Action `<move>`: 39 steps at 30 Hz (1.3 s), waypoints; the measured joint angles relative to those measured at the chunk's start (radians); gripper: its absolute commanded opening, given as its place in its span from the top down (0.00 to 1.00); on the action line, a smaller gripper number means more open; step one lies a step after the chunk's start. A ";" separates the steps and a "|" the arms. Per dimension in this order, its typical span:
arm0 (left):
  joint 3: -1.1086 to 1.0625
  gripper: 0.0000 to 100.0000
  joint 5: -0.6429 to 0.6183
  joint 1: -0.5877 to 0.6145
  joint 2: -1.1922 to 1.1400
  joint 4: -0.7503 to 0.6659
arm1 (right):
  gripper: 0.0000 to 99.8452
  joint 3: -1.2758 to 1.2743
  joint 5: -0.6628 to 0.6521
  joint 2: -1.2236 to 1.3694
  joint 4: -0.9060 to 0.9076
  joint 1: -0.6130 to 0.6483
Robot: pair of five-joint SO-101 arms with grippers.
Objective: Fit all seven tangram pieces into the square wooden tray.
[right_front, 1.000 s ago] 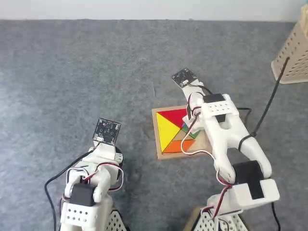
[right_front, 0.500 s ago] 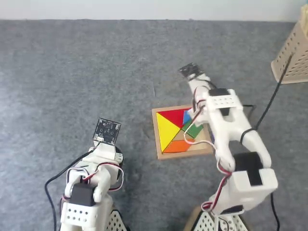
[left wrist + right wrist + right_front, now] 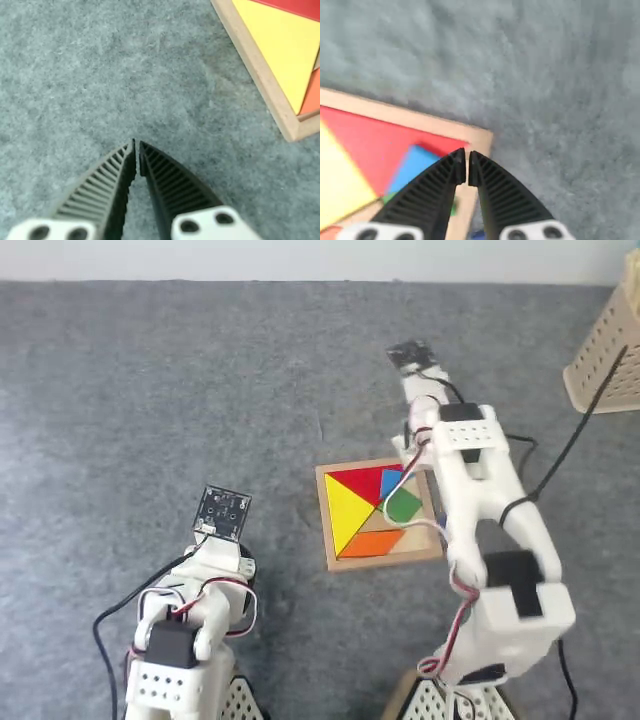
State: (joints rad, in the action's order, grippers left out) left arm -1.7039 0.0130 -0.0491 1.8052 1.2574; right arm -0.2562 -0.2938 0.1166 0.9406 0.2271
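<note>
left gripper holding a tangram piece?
No, the left gripper is shut on nothing over the grey carpet, beside the wooden tray.

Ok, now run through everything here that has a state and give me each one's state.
Left end effector: shut, empty.
Right end effector: shut, empty, by the tray's corner.
Wooden tray: flat on the carpet, holding pieces, partly hidden by the right arm.
Yellow triangle: seated flat in the tray.
Red triangle: seated flat.
Orange piece: seated flat.
Green piece: in the tray.
</note>
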 measured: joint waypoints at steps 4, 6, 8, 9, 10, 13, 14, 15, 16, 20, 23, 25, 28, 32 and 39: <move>0.000 0.99 0.000 0.000 0.000 0.000 | 0.99 -0.109 0.000 -0.104 -0.055 0.120; 0.000 0.99 0.000 0.000 0.000 0.000 | 0.99 -0.164 0.000 -0.106 -0.092 0.152; 0.000 0.99 0.000 0.000 0.000 0.000 | 0.99 -0.183 0.000 -0.097 -0.115 0.167; 0.000 0.99 0.000 0.000 0.000 0.000 | 0.99 -0.183 0.000 -0.083 -0.124 0.175; 0.000 0.99 0.000 0.000 0.000 0.000 | 0.99 -0.184 -0.002 -0.068 -0.130 0.181; 0.000 0.99 0.000 0.000 0.000 0.000 | 0.99 -0.184 -0.011 -0.032 -0.140 0.183; 0.000 0.99 0.000 0.000 0.000 0.000 | 0.99 -0.184 -0.011 -0.028 -0.140 0.181; 0.000 0.99 0.000 0.000 0.000 0.000 | 0.99 -0.184 -0.011 -0.026 -0.140 0.181; 0.000 0.99 0.000 0.000 0.000 0.000 | 0.99 -0.184 -0.011 -0.026 -0.140 0.181; 0.000 0.99 0.000 0.000 0.000 0.000 | 0.99 -0.184 -0.014 -0.026 -0.140 0.183; 0.000 0.99 0.000 0.000 0.000 0.000 | 0.99 -0.192 -0.023 -0.026 -0.140 0.173; 0.000 0.99 0.000 0.000 0.000 0.000 | 0.99 -0.206 -0.023 -0.026 -0.140 0.155; 0.000 0.99 0.000 0.000 0.000 0.000 | 0.99 -0.229 -0.048 -0.026 -0.140 0.138; 0.000 0.99 0.000 0.000 0.000 0.000 | 0.99 -0.244 -0.066 -0.026 -0.140 0.137; 0.000 0.99 0.000 0.000 0.000 0.000 | 0.99 -0.244 -0.066 -0.026 -0.127 0.114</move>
State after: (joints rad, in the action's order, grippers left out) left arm -1.7039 0.0130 -0.0491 1.8052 1.2574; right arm -0.5002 -0.3598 0.0905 0.8132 0.3406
